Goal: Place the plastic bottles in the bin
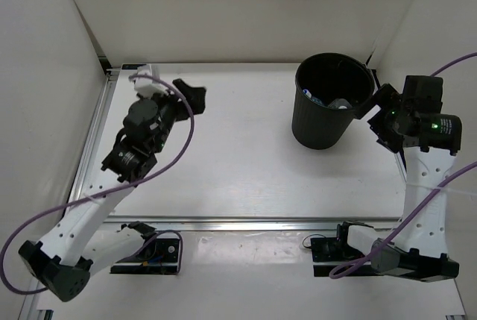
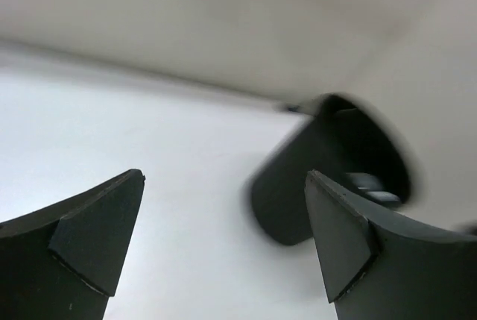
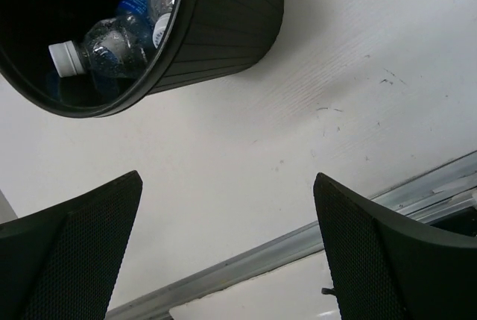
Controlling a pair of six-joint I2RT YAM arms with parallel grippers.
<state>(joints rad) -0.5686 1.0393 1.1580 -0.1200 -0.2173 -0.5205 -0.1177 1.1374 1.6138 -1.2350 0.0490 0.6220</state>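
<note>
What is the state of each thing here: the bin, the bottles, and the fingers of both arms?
bin: upright on the table, bottles inside.
plastic bottles: lying inside the bin; one shows its white cap on.
left gripper: fingers open, holding nothing.
right gripper: fingers open, holding nothing.

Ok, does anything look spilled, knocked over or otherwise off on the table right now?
Nothing stands out. The bin stands upright on the table with plastic bottles lying inside it, none shows outside it, and the left gripper and right gripper are open and empty.
</note>
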